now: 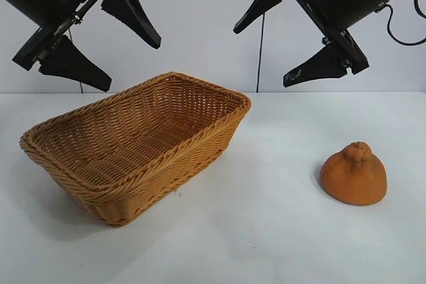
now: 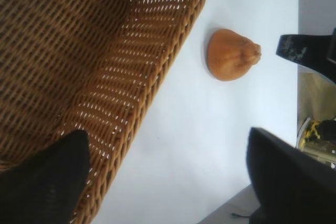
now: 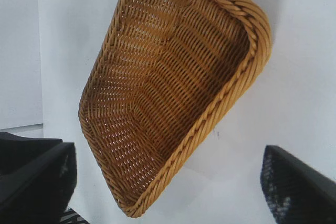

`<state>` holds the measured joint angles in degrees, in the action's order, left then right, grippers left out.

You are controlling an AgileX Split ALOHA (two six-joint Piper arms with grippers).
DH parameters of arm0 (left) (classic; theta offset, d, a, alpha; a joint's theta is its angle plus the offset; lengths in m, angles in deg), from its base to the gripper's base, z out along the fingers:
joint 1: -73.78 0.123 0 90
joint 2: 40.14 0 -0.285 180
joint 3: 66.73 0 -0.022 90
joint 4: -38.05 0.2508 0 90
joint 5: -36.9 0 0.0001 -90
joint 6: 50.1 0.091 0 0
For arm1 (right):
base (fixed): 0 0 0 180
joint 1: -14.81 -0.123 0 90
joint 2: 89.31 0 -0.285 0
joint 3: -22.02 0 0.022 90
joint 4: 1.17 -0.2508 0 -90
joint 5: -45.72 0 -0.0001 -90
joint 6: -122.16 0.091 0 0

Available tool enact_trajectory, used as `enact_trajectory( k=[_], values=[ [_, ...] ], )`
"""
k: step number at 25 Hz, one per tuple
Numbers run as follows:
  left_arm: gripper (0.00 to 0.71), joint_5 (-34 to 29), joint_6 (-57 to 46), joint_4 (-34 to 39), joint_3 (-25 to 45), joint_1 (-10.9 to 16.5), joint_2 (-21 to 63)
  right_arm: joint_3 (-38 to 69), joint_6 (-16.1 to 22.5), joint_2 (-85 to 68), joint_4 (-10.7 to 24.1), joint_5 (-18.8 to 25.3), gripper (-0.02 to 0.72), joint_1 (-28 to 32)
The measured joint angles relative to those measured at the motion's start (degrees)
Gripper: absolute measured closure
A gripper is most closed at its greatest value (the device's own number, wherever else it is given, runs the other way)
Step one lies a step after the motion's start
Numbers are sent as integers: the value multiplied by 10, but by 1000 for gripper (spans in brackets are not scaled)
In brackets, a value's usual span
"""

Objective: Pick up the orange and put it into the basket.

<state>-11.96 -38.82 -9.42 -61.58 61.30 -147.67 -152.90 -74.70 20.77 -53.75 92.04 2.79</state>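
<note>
Nearest me, the basket [image 1: 133, 154] sits on the white tabletop [image 1: 266, 231], with the orange [image 1: 353, 174] well apart on its right. My right gripper [image 1: 279, 51] hangs spread high above the table; my left gripper [image 1: 113, 48], also spread, hovers over the basket.

No readable text, labels, brands, numbers or signs on anything visible.

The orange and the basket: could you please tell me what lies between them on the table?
Nothing: only bare white table separates the orange from the basket, as the exterior and left wrist views show.
</note>
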Motion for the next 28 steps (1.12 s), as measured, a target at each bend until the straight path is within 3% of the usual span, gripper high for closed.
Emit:
enact_trajectory(
  k=[4, 9, 15, 18, 21, 28],
  values=[
    [127, -12, -38, 25, 0, 18, 26, 0, 0, 0, 0, 0, 52, 0],
    [127, -35, -199, 151, -1, 19, 86, 0, 0, 0, 0, 0, 52, 0],
    [127, -67, -453, 330, -1, -18, 111, 0, 0, 0, 0, 0, 52, 0],
    [127, -73, -545, 386, -1, -45, 104, 0, 1, 0, 0, 0, 52, 0],
    [127, -69, -599, 414, 1, -63, 88, 0, 1, 0, 0, 0, 52, 0],
    [127, -44, -645, 418, 48, -66, 48, 0, 1, 0, 0, 2, 52, 0]
  ],
)
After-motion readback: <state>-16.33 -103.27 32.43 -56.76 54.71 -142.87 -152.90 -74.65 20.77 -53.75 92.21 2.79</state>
